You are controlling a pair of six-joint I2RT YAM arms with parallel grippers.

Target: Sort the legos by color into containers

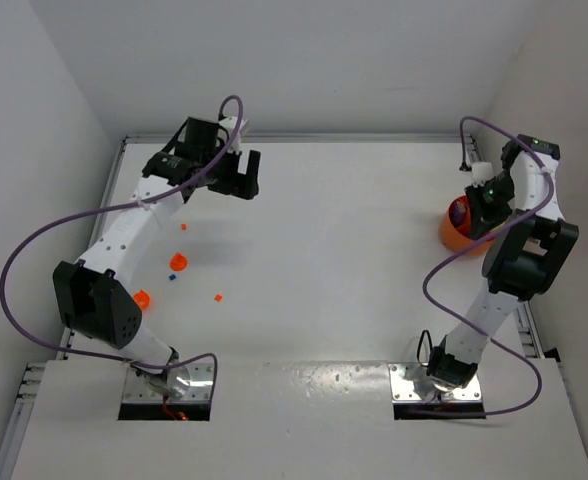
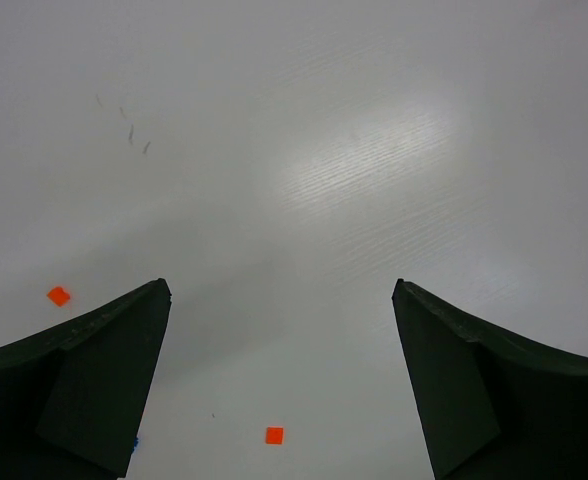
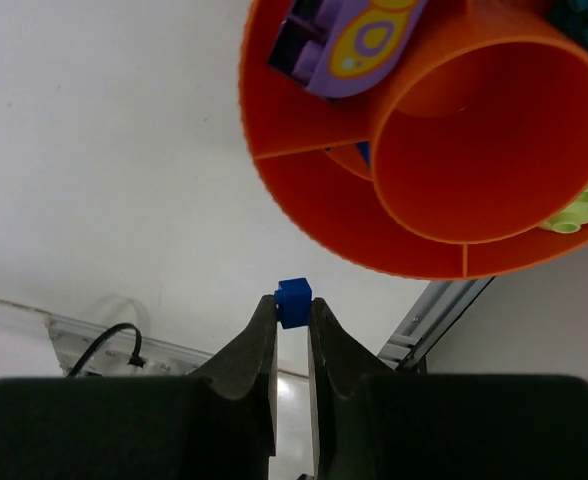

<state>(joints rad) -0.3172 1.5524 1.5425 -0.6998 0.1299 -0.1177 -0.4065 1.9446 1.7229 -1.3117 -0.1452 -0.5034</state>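
1. My right gripper (image 3: 292, 312) is clenched on a blue lego (image 3: 294, 300), pinched at the fingertips close to the orange bowl (image 3: 304, 215).
2. My left gripper (image 2: 279, 300) hangs spread wide, grasping nothing, above the table (image 2: 374, 150).
3. I see one orange lego (image 2: 274, 435) lying loose on the table between its fingers.

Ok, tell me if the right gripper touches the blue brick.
Touching. Right wrist view: the right gripper pinches the blue brick between its fingertips.
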